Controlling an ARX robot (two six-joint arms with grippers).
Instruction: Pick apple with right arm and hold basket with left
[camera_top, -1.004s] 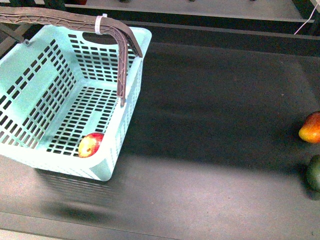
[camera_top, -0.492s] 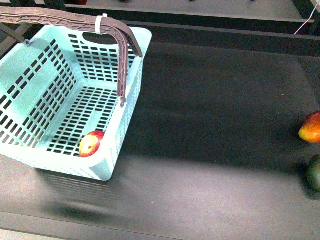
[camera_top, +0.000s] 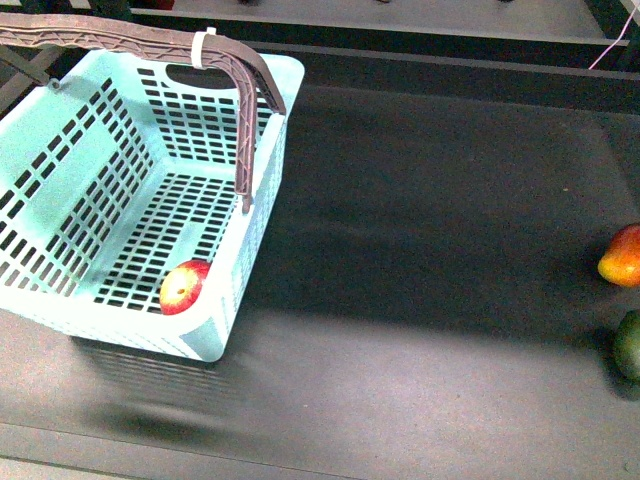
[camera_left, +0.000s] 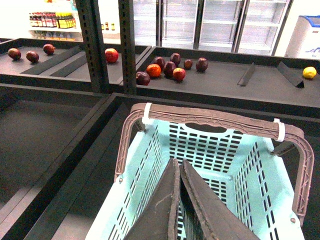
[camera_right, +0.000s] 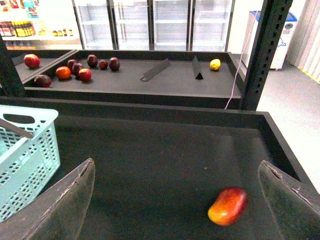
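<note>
So the apple (camera_top: 183, 288) is sitting inside the basket (camera_top: 60, 160), down in the near right corner of the slotted floor, touching or nearly touching the wall there. Its yellowish patch faces toward the camera and a bit left; it's round, so no real long axis to speak of. One apple, one basket.

That basket is the turquoise slotted kind, with its long side running away from the robot and angled a bit right. Its brown swing handle (camera_top: 240, 90) is up, arching over the top, with white zip ties (camera_left: 146, 113) on it; I count two in the left wrist view.

Off on the far right of the black deck there's an orange-red elongated fruit (camera_top: 622, 256) and a dark green fruit (camera_top: 628, 345) just nearer than it, both well apart from the basket. Nothing lies between them and the basket, just bare black surface.

Left gripper (camera_left: 178, 200) has its fingers pressed together, tips pointing into the basket; can't tell if anything's pinched between them. Right gripper (camera_right: 175, 200) is spread wide with nothing in it, and the orange-red fruit shows between its fingers. Back shelf has a bunch of dark red fruits (camera_right: 75, 69) and one lemon (camera_right: 215, 64).
</note>
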